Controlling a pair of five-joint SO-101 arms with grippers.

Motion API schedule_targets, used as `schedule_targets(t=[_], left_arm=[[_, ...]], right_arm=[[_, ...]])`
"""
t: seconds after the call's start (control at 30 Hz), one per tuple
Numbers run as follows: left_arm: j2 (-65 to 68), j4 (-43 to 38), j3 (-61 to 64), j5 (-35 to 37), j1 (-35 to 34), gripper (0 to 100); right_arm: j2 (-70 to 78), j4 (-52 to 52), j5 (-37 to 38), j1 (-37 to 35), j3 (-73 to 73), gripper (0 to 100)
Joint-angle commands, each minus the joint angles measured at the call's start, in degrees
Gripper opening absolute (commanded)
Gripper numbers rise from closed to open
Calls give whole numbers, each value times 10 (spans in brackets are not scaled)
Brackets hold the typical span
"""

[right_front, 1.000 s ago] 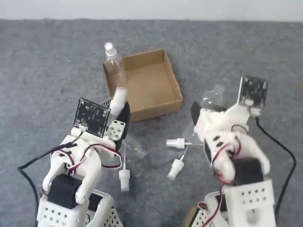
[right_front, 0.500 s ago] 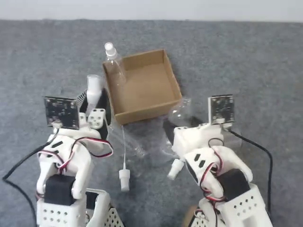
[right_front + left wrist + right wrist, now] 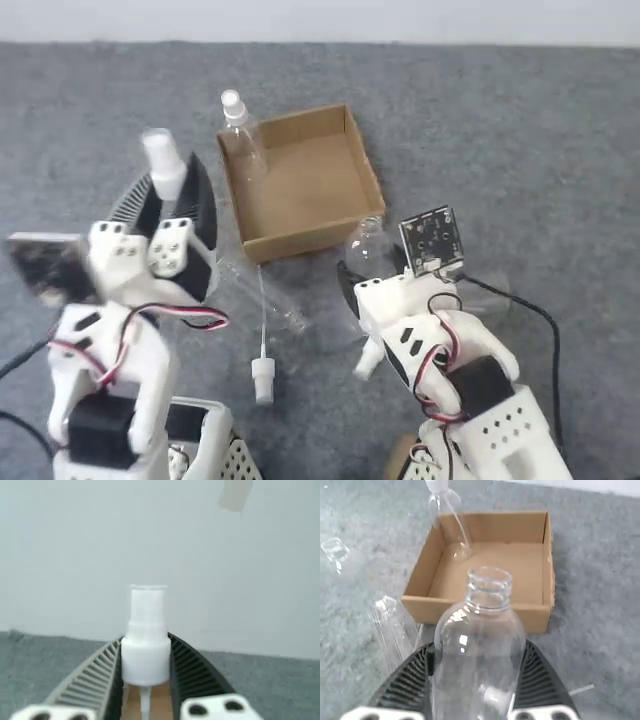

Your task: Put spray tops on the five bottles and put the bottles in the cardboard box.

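The left gripper (image 3: 168, 185) was raised left of the cardboard box (image 3: 312, 178), its jaws closed narrowly around a white spray top (image 3: 146, 630), whose nozzle end stuck out beyond the fingertips. The right gripper (image 3: 477, 652) sat just near of the box's near wall, clamped on a clear uncapped bottle (image 3: 480, 620) whose open neck pointed toward the box. A bottle already fitted with a spray top (image 3: 240, 135) stood in the box's far left corner. Another clear bottle (image 3: 265, 295) lay on the grey carpet (image 3: 520, 130) near the box's near left corner. A loose spray top (image 3: 262, 377) lay nearer, between the arms, and another (image 3: 370, 358) lay beside the right arm.
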Motion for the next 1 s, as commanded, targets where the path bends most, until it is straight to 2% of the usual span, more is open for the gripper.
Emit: schedule_targets(t=[0.0, 0.13, 0.23, 0.57, 0.77, 0.97], left_arm=[[-6, -69, -50, 42, 11, 12], [-6, -98, -48, 46, 63, 12], [-6, -98, -39, 46, 84, 12], [-6, -79, -33, 47, 84, 12], [-6, -83, -23, 103, 84, 12], [-6, -113, -2, 107, 83, 11]], right_arm=[[-14, -102, 12, -7, 37, 6], [-14, -167, 17, -24, 71, 6], [-14, -196, 62, -47, 100, 6], [-14, -349, 117, -106, 185, 6], [-13, -375, 120, -131, 195, 6], [-14, -375, 120, -163, 197, 6]])
